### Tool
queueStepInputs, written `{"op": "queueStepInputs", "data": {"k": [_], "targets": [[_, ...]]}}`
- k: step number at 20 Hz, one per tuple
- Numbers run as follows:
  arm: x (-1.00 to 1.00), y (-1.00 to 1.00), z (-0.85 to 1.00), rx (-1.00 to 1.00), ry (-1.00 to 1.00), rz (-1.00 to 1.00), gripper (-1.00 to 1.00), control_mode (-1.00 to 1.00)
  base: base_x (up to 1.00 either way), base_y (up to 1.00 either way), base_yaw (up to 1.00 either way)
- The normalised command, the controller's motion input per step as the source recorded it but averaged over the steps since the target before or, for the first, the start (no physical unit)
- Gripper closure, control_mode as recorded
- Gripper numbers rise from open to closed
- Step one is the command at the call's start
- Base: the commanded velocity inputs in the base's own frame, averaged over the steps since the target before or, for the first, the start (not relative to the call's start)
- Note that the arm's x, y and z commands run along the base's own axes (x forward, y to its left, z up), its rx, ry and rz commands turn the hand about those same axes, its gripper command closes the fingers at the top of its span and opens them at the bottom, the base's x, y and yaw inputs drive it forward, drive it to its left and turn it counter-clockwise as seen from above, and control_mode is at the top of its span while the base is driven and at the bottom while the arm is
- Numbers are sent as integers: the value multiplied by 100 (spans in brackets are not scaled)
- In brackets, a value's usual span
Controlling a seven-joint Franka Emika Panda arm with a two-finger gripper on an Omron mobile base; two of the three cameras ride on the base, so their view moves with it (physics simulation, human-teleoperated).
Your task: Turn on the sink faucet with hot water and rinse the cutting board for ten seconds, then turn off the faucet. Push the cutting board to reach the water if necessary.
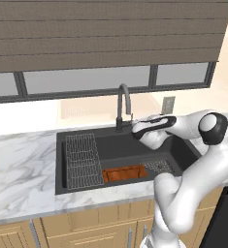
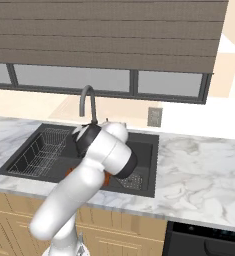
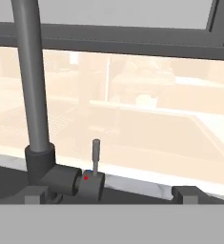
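The dark-grey gooseneck sink faucet point(image 1: 123, 102) rises at the back rim of the charcoal sink point(image 1: 186, 150). My gripper point(image 1: 134, 128) hovers just right of the faucet base, pointing at it. In the hand view the faucet neck point(image 3: 32, 86) stands at left and its small side lever point(image 3: 96, 155) points straight up from the base. The gripper point(image 3: 112, 195) is open, its fingertips point(image 3: 189, 194) wide apart on either side of the lever, nothing between them. The reddish-brown cutting board point(image 1: 125, 173) lies flat on the basin floor near the front wall. No water stream is visible.
A grey wire rack point(image 1: 80, 160) fills the basin's left part, and a dark perforated drain plate point(image 1: 157, 166) lies right of the board. Marble counter point(image 1: 23, 169) surrounds the sink. A wall outlet point(image 1: 168, 104) and window sit behind the faucet point(image 2: 88, 102).
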Motion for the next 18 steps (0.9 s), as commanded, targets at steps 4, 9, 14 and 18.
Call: {"op": "queueStepInputs", "data": {"k": [4,9,14,18], "targets": [[17,4,0,0,0,0,-100,-100,0,0,0],[13,15,-1,0,0,-1,-100,-100,0,0,0],[6,10,-9,0,0,0,-100,-100,0,0,0],[11,3,-11,0,0,0,-100,-100,0,0,0]]}}
